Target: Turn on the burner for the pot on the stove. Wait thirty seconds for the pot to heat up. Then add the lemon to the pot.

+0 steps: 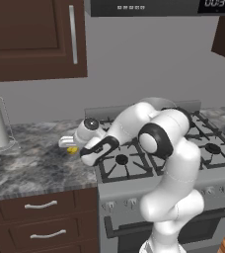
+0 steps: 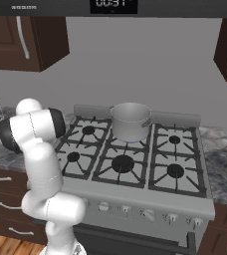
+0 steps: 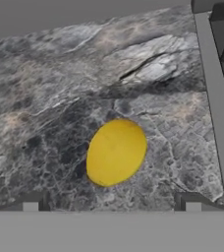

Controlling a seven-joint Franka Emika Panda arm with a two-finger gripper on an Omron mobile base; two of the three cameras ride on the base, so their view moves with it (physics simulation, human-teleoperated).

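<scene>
I have the gripper [image 3: 112,206] hanging over the lemon [image 3: 116,152], jaws spread wide with nothing between them. In the hand view the two dark fingertips [image 3: 31,203] rise on either side of the fruit's lower edge, so the fruit sits in the gap's line. I judge this a pre-grasp hover, since the tips appear clear of the fruit.

The lemon lies on the counter [image 3: 60,98] left of the stove [image 2: 135,191], just beside its grey side edge. In the left base view it peeks out yellow under the hand [image 1: 72,149].

The pot [image 2: 130,121] stands on the back middle grate, over a burner [image 2: 131,142] where I can make out a faint blue flame at its foot. That suggests the heat is on already and the fruit is the step in hand. The arm folds low and leftward across the front of the stove to reach the counter.

The lemon is a smooth, matte yellow oval, rounded enough that I expect it could roll or squirt out if the pinch lands off-centre. The counter is mottled grey stone with pale veins, flat and hard. The pot is plain brushed grey metal, cylindrical, open-topped, with small side handles. The grates are black, ribbed cast iron, so the carry needs height to clear them and the pot's rim.
</scene>
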